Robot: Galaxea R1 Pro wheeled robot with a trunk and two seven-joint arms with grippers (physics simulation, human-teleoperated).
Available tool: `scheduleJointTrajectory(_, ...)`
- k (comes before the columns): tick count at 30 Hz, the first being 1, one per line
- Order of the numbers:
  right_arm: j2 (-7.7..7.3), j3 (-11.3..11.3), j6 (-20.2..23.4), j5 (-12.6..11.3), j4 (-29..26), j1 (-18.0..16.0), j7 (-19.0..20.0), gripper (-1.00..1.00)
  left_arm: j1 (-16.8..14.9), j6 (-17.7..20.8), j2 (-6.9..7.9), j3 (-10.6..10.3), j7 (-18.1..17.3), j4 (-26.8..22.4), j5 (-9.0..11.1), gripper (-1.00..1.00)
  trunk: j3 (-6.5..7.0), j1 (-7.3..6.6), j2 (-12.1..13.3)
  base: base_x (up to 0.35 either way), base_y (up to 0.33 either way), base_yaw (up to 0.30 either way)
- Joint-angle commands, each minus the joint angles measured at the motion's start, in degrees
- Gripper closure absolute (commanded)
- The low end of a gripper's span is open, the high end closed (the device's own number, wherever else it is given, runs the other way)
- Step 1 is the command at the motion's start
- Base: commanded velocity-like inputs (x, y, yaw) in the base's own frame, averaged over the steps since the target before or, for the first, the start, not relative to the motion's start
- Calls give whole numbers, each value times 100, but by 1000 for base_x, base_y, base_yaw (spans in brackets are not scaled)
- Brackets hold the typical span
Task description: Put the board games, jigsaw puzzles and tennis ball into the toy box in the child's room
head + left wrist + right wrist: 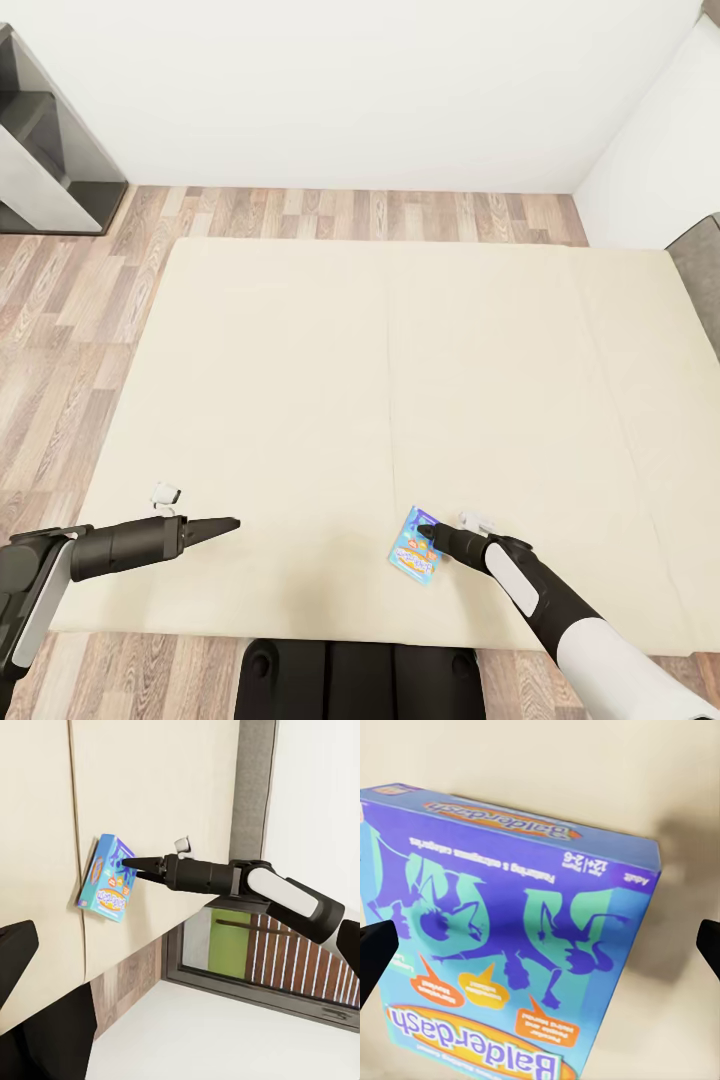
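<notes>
A blue board game point(411, 547) lies flat on the beige bed point(400, 380), close to the near edge. My right gripper point(425, 533) hovers right over it, open. In the right wrist view its fingertips point(375, 952) stand wide apart on either side of the blue "Balderdash" box point(510, 945), not touching it. The left wrist view looks across at the same blue box point(105, 877), with the right gripper point(129, 862) at its upper face. My left gripper point(225, 524) is held over bare mattress well to the left of the box, open and holding nothing.
A dark grey low unit point(50, 130) stands on the wood-plank floor point(70, 320) at the far left. The grey headboard point(703, 275) borders the bed on the right, with a white wall behind. My dark base point(360, 680) sits against the bed's near edge.
</notes>
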Motion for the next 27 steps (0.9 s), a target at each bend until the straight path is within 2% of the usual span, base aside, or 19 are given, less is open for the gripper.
scheduleJointTrajectory(1, -6, 21, 14, -7, -5, -3, 3, -100, -2, 46, 1, 0, -6, -1, 14, -100, -6, 3, -9, 0, 0, 0)
scheduleJointTrajectory(27, -21, 19, 8, -25, -8, -1, 10, -100, -2, 46, 6, 0, -6, -1, 20, -100, -8, 3, -9, 0, 0, 0)
